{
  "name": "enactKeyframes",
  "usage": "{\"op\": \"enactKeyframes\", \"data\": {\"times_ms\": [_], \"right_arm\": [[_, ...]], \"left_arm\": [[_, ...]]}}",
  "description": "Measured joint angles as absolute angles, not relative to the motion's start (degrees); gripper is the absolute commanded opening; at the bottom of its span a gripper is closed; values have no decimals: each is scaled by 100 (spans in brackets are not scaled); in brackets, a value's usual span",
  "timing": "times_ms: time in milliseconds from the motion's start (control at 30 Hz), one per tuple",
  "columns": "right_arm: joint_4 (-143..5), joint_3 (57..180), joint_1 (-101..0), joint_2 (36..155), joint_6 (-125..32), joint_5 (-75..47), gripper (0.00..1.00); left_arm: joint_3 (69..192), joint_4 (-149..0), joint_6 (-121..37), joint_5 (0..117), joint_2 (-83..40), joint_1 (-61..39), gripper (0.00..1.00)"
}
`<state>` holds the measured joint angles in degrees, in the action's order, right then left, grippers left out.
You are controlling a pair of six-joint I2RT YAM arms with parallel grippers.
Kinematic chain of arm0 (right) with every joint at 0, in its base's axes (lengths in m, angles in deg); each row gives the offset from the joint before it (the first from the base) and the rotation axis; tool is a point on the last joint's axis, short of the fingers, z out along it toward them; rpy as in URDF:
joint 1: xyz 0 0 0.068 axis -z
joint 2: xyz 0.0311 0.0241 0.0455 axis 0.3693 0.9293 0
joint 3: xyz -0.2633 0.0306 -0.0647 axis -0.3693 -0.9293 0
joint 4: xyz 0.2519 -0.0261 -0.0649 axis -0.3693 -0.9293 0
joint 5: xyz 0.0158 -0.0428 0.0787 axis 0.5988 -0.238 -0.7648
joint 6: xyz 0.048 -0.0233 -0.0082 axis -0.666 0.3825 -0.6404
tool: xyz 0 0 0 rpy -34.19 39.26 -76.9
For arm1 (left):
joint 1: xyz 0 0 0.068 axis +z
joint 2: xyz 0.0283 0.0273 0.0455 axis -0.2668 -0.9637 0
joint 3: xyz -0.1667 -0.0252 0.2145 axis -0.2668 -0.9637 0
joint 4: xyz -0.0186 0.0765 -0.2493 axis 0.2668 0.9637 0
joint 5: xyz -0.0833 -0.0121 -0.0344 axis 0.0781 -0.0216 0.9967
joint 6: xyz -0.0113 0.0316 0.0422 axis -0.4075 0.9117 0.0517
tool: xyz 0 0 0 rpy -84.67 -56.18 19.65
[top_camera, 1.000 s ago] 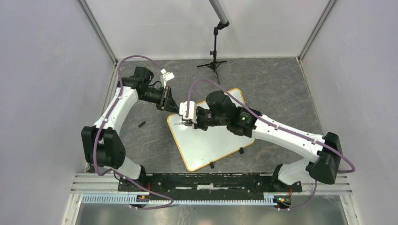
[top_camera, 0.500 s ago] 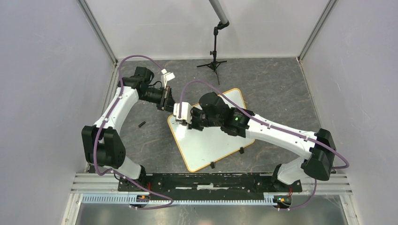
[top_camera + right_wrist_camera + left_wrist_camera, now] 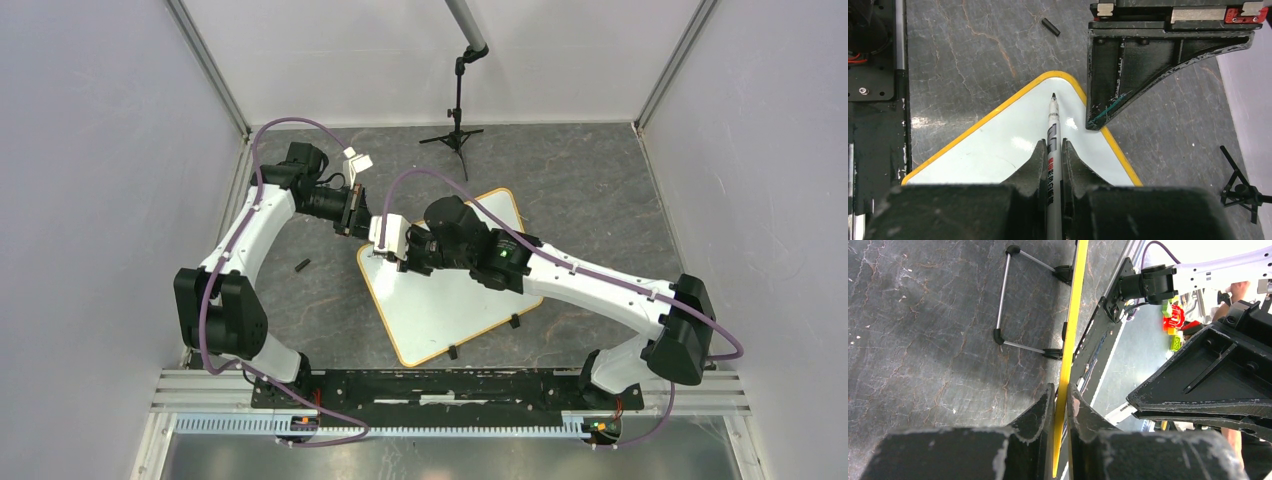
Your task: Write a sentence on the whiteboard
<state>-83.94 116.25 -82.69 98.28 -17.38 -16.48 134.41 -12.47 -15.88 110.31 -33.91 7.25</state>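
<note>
The whiteboard (image 3: 450,310) lies skewed on the worktop (image 3: 600,180). Jaws of the left arm (image 3: 252,228) are clenched on its yellow rim at the far-left corner. Jaws of the right arm (image 3: 600,285) grasp a marker (image 3: 1053,120), tip over that corner.

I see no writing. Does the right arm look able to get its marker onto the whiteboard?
Probably yes: its marker tip points at bare whiteboard; the left claw grips the rim, aside.
</note>
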Motion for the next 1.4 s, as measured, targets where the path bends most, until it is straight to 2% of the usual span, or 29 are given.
{"op": "enactKeyframes", "data": {"times_ms": [800, 1100, 1400], "right_arm": [[-8435, 10808, -8347, 9541, -1658, -1847, 0], [-8547, 10845, -8393, 9535, -1655, -1912, 0], [-8485, 11494, -8389, 9585, -1701, -1757, 0]], "left_arm": [[13441, -1253, -1582, 10948, -3393, 725, 2], [13441, -1251, -1582, 10959, -3393, 723, 2], [13441, -1253, -1582, 10959, -3393, 703, 2]]}}
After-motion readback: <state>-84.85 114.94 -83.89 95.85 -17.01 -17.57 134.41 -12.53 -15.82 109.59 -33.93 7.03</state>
